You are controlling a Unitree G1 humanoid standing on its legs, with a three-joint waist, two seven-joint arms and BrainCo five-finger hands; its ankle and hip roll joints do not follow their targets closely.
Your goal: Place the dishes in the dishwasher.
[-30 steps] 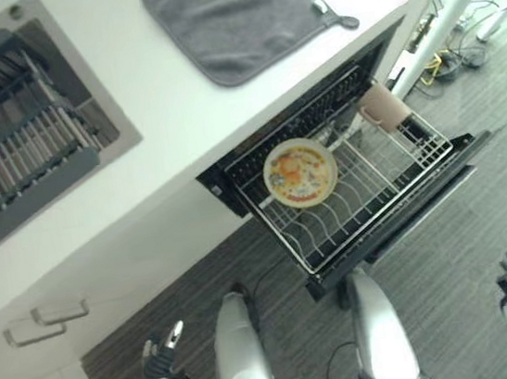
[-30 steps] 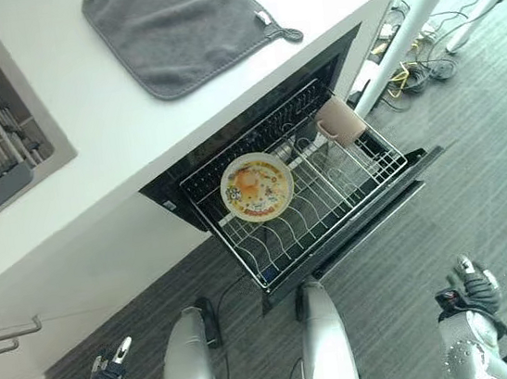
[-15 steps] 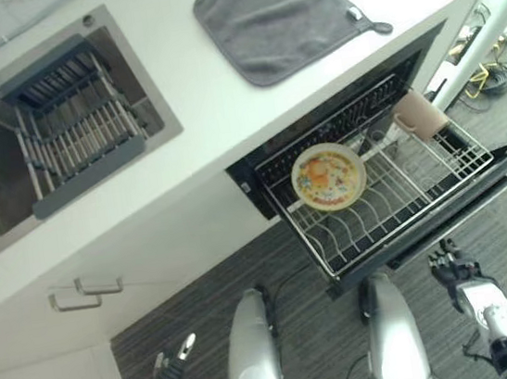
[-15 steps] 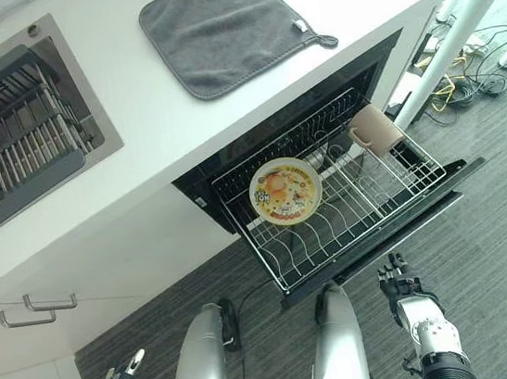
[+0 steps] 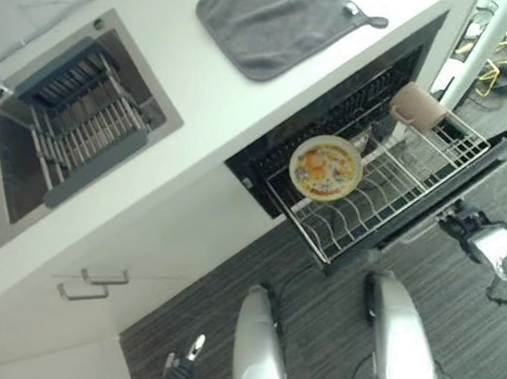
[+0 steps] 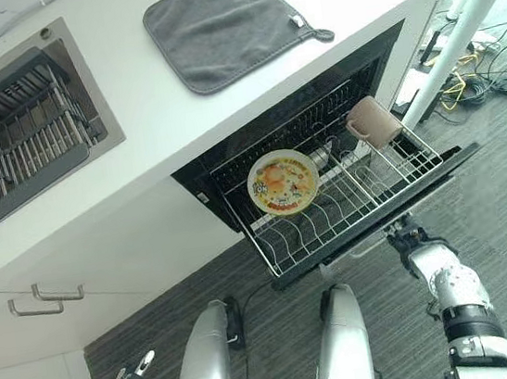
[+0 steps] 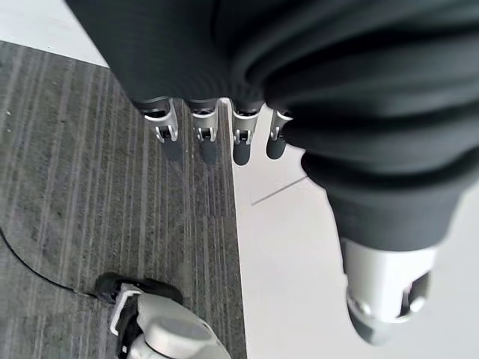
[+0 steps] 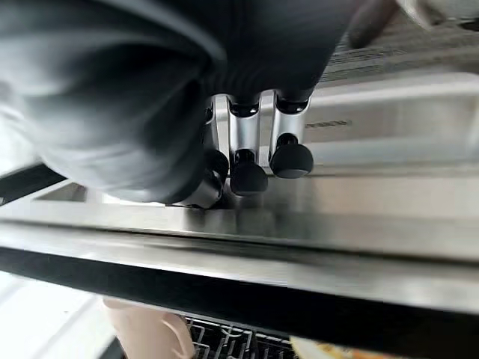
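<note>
right hand [image 6: 407, 236]: fingers curled at dishwasher door [image 6: 422, 188] edge, grasp unclear | left hand [image 5: 186, 370]: relaxed, low | plate [image 6: 282, 182], mug [image 6: 372, 121] in rack [image 6: 349, 205]

Bright, even daylight washes the white worktop [image 5: 173, 78] almost to glare at the upper right of the frame. The dark dishwasher cavity [image 5: 336, 108] sits in shadow. Both wrist views are soft and blurred close up.
</note>
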